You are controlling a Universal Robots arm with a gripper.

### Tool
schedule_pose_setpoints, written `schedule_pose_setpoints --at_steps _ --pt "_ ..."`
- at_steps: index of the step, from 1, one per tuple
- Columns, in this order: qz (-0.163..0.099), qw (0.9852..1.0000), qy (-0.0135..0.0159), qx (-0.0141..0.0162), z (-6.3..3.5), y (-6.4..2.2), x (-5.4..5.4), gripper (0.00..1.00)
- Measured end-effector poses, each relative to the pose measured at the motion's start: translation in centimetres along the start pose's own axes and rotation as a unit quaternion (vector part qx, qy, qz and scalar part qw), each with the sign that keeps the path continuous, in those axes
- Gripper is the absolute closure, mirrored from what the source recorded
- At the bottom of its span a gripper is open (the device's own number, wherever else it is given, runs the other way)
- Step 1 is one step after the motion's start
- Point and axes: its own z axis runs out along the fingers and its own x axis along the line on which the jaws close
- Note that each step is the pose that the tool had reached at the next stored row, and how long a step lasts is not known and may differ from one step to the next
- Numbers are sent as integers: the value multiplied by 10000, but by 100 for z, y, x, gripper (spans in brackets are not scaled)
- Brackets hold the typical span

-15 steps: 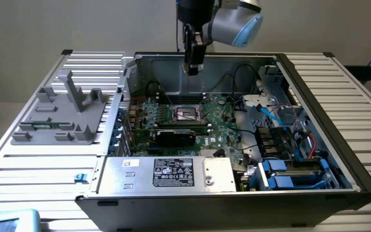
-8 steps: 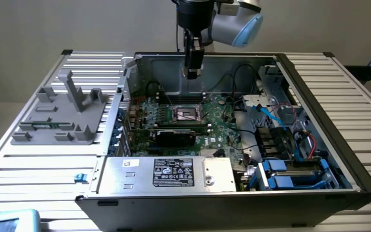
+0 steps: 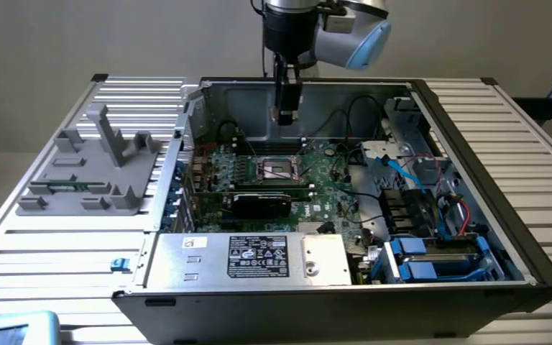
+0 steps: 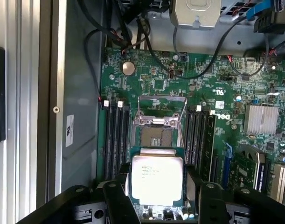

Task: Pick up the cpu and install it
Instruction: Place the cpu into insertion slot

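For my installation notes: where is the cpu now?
In the wrist view the cpu is held in the gripper, above the motherboard, near the open empty socket.

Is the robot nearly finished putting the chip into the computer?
About halfway. Done: the chip is already picked up. In hand: the gripper is holding it by two opposite edges, up in the air inside the open computer case, above the green board. Left: the socket is empty with its metal flap lifted, and the chip is not sitting in it yet.

Plain grey wall [image 3: 84,36], slatted metal table [image 3: 55,244]
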Motion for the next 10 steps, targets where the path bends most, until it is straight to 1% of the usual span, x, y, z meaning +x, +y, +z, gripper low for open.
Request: schedule_pose_setpoints --at_steps 1,3,5,10 --pt "8 10000 -3 -2 12 -1 -14 44" --pt "32 10000 -3 -18 48 -2 -53 44" --pt "71 10000 -2 -26 84 -3 -77 44" --pt "204 9998 -1 -32 176 -4 -114 44"
